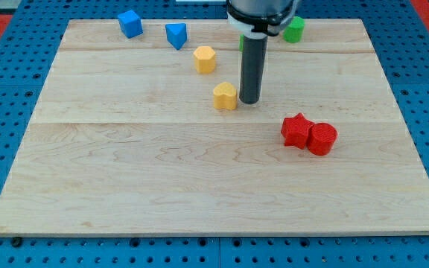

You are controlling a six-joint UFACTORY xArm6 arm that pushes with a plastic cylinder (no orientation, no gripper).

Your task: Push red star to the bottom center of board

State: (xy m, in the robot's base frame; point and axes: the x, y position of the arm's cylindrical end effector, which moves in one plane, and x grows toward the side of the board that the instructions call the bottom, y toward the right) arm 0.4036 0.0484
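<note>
Right of center on the tabletop: red star, touching the red cylinder.
No pincer on this rig, so no grip state to tell; your tip sits just right of a yellow block, up-left of the star. Risk: a push from there drives the star into the cylinder, both slide right, not btm center.

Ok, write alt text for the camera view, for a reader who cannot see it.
My tip rests on a wooden board, just right of a yellow block and up-left of the red star, which touches a red cylinder on its right. Farther up are another yellow block, two blue blocks and two green blocks.
</note>
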